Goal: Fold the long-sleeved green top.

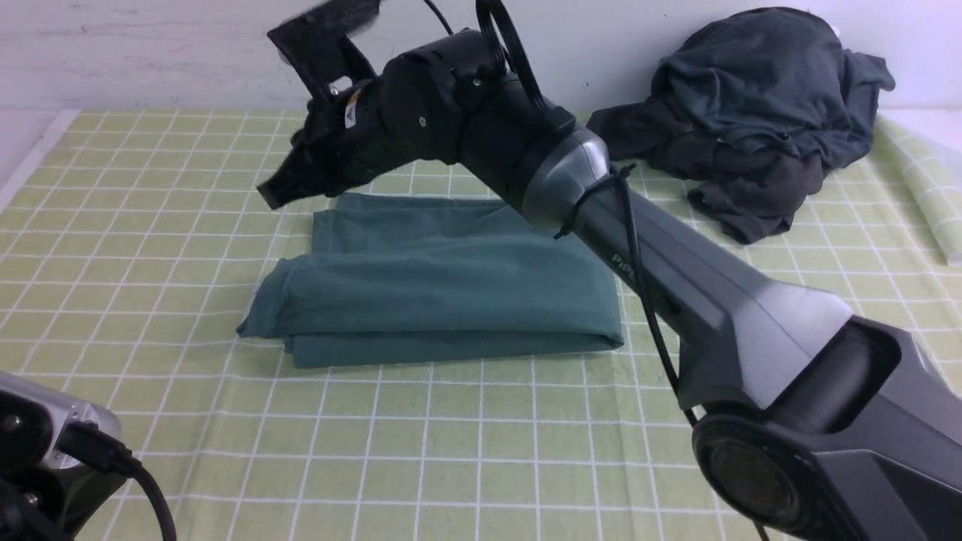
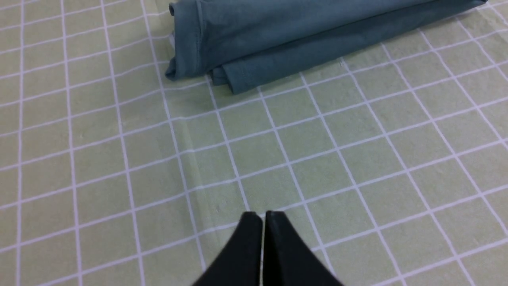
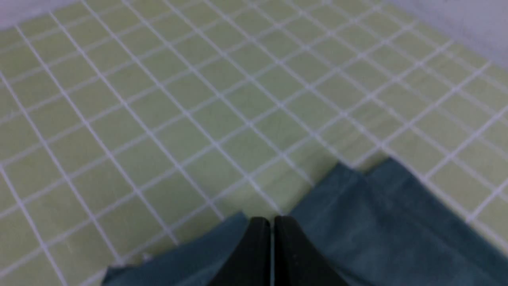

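Right gripper (image 3: 272, 226) pinched closed, empty, raised over far-left corner of green long-sleeved top (image 1: 436, 282); tip blurred in front view. Left gripper (image 2: 264, 222) closed, empty, near side, mostly cropped. Top folded mid-cloth, long axis left-right; sleeves, neck hidden. Dark garment pile (image 1: 751, 113) far right.

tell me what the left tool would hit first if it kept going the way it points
Probably the bare checked tablecloth ahead of the shut left tool; the green top lies farther on, though depth is unclear.
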You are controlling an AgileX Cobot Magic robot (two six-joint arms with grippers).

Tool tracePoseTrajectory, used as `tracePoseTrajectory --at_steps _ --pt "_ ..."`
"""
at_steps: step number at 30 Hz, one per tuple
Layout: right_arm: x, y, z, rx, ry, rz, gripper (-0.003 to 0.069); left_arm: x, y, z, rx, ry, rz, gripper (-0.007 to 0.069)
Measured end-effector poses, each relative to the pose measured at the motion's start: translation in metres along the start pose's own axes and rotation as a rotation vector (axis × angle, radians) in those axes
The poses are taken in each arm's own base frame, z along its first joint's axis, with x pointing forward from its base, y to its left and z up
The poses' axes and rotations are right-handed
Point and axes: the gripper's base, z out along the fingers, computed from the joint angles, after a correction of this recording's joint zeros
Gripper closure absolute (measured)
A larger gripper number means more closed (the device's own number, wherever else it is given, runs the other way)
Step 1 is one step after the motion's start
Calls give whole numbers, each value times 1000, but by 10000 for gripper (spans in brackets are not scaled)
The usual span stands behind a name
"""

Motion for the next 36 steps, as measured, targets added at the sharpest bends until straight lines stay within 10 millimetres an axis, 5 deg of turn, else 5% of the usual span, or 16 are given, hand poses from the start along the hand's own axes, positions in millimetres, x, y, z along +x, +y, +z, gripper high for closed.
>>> tracePoseTrajectory --at_steps 5,8,11,12,13,17,22,26,29,36 --pt "12 -10 -1 5 118 25 643 0 0 -1 -3 -7 4 627" --pt "-4 -23 -36 11 98 54 643 1 -2 -17 2 -94 21 627" --pt "-29 -45 -110 47 31 64 643 9 -5 -43 -16 -273 74 627" --pt "-27 -46 -108 47 40 65 643 11 -5 -43 -17 -279 76 627" --pt "-36 -57 -152 77 -3 68 643 19 -5 -50 -26 -337 89 627" --pt "-31 -73 -237 190 -43 44 643 40 -7 -54 -47 -468 99 627" --pt "14 -62 -318 310 -60 -27 643 47 -5 -50 -79 -614 94 627" --pt "51 -51 -355 343 -78 -41 643 49 -4 -45 -89 -640 90 627" --pt "104 -38 -394 395 -105 -34 659 49 -3 -45 -94 -664 88 627" --pt "209 -15 -432 468 -295 -59 669 48 -3 -45 -94 -667 87 627"
